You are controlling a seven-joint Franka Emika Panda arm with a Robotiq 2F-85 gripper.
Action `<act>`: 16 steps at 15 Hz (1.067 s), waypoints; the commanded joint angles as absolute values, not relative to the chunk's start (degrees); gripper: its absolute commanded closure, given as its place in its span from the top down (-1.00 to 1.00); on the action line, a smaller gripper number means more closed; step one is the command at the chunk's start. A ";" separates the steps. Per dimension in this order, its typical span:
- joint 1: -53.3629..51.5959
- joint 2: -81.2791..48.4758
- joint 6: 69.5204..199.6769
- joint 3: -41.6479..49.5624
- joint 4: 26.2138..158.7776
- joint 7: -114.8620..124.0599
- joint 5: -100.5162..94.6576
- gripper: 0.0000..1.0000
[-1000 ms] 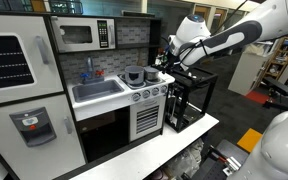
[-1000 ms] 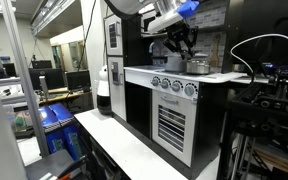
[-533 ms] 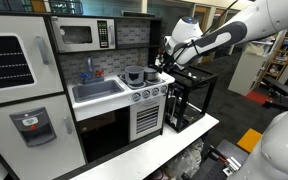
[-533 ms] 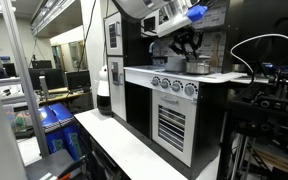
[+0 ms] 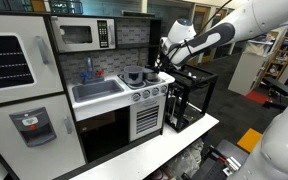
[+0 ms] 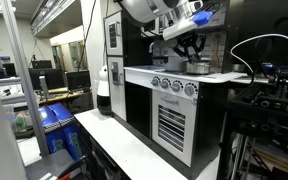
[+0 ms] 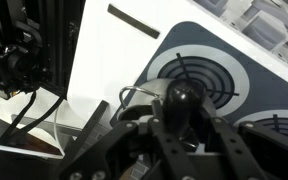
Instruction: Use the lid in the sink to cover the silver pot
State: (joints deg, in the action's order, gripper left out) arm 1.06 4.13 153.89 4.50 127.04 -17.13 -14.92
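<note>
The silver pot [image 5: 135,75] stands on the toy stove beside the light-grey sink [image 5: 96,90]; it also shows in the exterior view from the side [image 6: 196,66]. My gripper [image 5: 162,62] hangs just above the stove's edge, next to the pot, and appears in that side view too [image 6: 191,45]. In the wrist view the gripper [image 7: 179,120] is shut on the black knob [image 7: 177,98] of a clear, metal-rimmed lid [image 7: 134,95], above a burner [image 7: 199,65]. The pot is partly in the wrist view.
A small faucet [image 5: 88,70] stands behind the sink. A toy microwave [image 5: 82,36] hangs above the counter. A black open rack [image 5: 189,95] stands beside the stove end. Stove knobs and an oven door [image 5: 147,118] face the front.
The arm has carried the lid sideways along the stove, closer to the silver pot. The grip on the knob has not changed.
</note>
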 commanded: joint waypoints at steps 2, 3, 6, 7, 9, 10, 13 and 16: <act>1.59 1.98 155.96 4.37 125.32 -20.41 -12.50 -0.84; 1.60 2.15 156.09 4.30 125.53 -20.17 -12.53 -0.84; 1.62 2.87 156.59 4.21 126.36 -19.46 -12.75 -0.84; 1.62 3.15 156.72 4.18 126.70 -19.23 -12.88 -0.84; 1.62 3.61 156.77 4.13 127.16 -18.82 -13.07 -0.84; 1.64 3.80 156.82 4.13 127.40 -18.69 -13.09 -0.84; 1.64 4.22 156.68 4.13 127.93 -18.18 -12.82 0.18; 1.68 4.51 156.34 4.09 128.05 -17.21 -13.09 0.57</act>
State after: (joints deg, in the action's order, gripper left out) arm 1.08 3.43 155.37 4.50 126.64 -17.14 -14.08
